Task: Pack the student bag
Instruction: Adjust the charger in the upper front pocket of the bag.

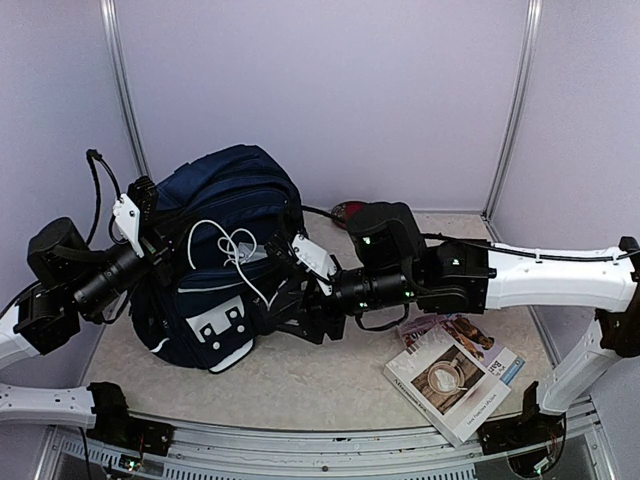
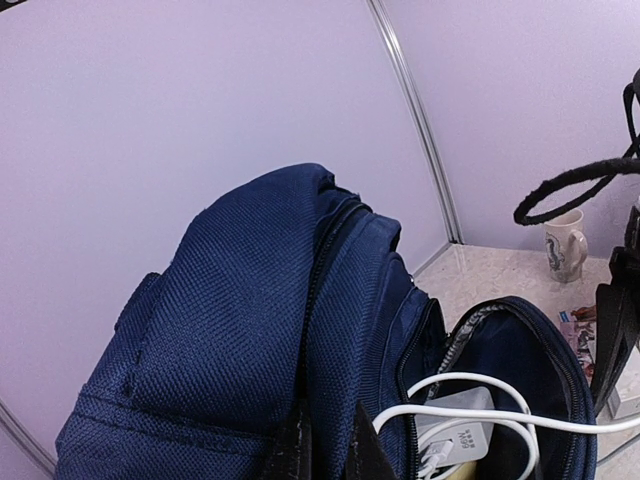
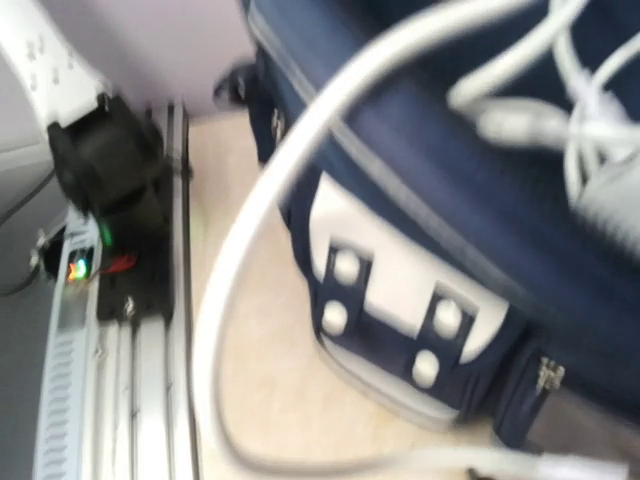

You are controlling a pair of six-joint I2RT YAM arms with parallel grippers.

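1. Top view: the student bag (image 1: 225, 200) rests on the table (image 1: 300, 390) left of centre, its white patch (image 1: 222, 325) turned toward the near edge. Only this view shows both arms, and the book (image 1: 450, 375) lying flat near the right arm's base, well apart from the bag
2. Left wrist view: this looks into the bag's open pocket, where a white charger (image 2: 455, 430) sits with a white cable (image 2: 480, 415) looped over it. A mug (image 2: 566, 245) stands on the table beyond; the top view does not show it
3. Right wrist view (blurred): the patch appears close up, with dark slots and pale round spots, and the cable sweeps across the foreground
4. Left gripper (image 1: 135, 215): jaws clamped on the fabric at the bag's upper edge. Right gripper (image 1: 312, 255): just beside the bag's right side; its jaws are apart
5. Writing: the book's cover lettering, the mug's print and the charger's marks are all too small to read
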